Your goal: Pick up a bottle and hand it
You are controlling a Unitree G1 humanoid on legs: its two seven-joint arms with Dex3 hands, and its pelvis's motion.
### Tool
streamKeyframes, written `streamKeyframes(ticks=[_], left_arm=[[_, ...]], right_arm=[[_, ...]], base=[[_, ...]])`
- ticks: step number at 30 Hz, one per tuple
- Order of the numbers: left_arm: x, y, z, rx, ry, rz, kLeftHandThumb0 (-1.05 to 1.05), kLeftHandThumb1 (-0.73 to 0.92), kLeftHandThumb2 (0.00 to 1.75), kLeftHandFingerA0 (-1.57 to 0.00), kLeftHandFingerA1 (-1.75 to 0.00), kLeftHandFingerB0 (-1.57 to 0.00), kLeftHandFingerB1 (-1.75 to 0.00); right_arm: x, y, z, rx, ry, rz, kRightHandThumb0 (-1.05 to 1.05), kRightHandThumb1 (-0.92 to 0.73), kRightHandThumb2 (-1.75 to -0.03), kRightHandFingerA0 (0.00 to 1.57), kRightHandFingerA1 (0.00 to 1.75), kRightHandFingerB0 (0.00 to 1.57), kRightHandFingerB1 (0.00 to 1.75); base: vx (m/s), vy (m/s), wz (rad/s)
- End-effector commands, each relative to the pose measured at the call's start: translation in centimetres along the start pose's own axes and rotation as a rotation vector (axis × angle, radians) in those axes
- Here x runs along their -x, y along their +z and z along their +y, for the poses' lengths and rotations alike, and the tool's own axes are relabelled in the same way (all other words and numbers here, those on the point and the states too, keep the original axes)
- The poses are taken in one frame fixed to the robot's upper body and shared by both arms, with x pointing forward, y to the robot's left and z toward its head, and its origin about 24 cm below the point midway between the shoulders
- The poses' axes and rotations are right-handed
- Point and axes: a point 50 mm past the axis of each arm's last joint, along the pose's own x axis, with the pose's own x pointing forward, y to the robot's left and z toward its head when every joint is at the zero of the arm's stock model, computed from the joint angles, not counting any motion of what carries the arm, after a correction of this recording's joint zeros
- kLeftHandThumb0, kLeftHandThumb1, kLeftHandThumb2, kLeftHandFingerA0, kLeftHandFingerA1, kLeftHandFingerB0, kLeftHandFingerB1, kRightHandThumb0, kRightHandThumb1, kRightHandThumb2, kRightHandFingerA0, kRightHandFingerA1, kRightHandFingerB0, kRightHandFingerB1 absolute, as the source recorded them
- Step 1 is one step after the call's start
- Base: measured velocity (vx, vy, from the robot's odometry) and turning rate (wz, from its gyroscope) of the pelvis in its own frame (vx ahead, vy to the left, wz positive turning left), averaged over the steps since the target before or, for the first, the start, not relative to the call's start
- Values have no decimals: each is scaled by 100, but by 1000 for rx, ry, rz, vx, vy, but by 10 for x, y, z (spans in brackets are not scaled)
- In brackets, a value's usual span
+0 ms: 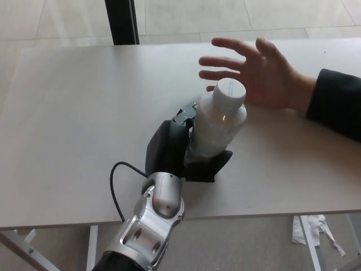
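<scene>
A clear plastic bottle (217, 124) with a white cap is held in my left hand (180, 149), which is shut around its lower body. The bottle tilts to the right, its cap close to a person's open hand (254, 70). That hand, palm up with fingers spread, hovers over the white table (73, 113) and comes from a dark sleeve (335, 104) at the right. The bottle's base is hidden by my fingers. My right hand does not show.
My silver left forearm (149, 226) rises from the bottom edge with a black cable (115, 186) looping beside it. A dark post (121, 22) stands behind the table. Torn paper (313, 231) lies on the floor at lower right.
</scene>
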Motion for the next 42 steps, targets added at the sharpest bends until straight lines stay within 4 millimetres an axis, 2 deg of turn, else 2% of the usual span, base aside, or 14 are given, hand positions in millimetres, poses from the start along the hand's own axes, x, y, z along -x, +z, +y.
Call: streamKeyframes(ticks=[1,2,3,6,7,9,10,13,14,15,16,22,40,42], left_arm=[[0,-4,14,-33,77,-74,-15,73,97,-100,-175,-84,-173],[-1,-2,16,-41,85,-83,-12,71,98,-100,-175,-82,-172],[-5,2,21,-64,105,-106,-19,62,106,-130,-143,-110,-131],[-9,8,26,-92,120,-139,-19,65,107,-128,-142,-110,-130],[-14,12,30,-99,121,-145,-8,74,93,-98,-175,-86,-155],[-25,26,38,-95,147,-177,-12,77,84,-101,-172,-90,-150],[-30,33,41,-97,156,-192,-13,61,106,-126,-136,-109,-124],[-47,57,53,-136,179,-240,-17,74,81,-99,-163,-88,-148],[-51,63,57,-142,184,-257,-3,49,116,-101,-160,-90,-139],[-57,73,61,-152,187,-285,-3,49,116,-101,-160,-90,-139],[-61,80,63,-139,189,-288,-2,45,119,-99,-158,-93,-141],[-77,127,47,-48,192,-287,-4,45,121,-99,-157,-93,-135],[-87,125,3,-228,74,-107,-13,72,74,-81,-165,-76,-123],[-85,118,-3,-315,62,-113,-18,72,67,-84,-144,-81,-81]], right_arm=[[2,1,-4,2,-11,-27,-105,-36,-102,72,119,36,92],[2,0,-5,4,-15,-27,-99,-38,-102,71,116,38,91],[2,0,-4,9,-13,-23,-105,-63,-59,54,131,42,110],[3,0,-4,5,-7,-23,-105,-63,-58,56,130,42,110],[1,-1,-5,17,-11,-21,-105,-63,-60,48,131,45,111],[0,-1,-4,18,-16,-25,-105,-62,-60,49,133,44,112],[1,0,-4,13,-15,-22,-105,-61,-60,58,134,45,112],[2,2,-2,21,-11,-26,-105,-61,-62,51,133,44,113],[2,2,0,24,-5,-26,-86,-15,-97,55,106,23,81],[2,3,1,27,-2,-26,-86,-15,-97,55,106,23,81],[-1,0,0,20,5,-25,-105,-58,-62,43,133,46,112],[-4,-2,10,21,38,-38,-105,-59,-60,43,133,49,113],[-2,-9,50,31,95,-21,-105,-55,-63,51,131,47,111],[0,-9,54,12,97,-16,-105,-54,-63,59,131,50,111]], base=[[0,0,0],[0,0,0],[0,0,0],[0,0,0],[0,0,0],[0,0,0],[0,0,0],[0,0,0],[0,0,0],[0,0,0],[0,0,0],[0,0,0],[0,0,0],[0,0,0]])
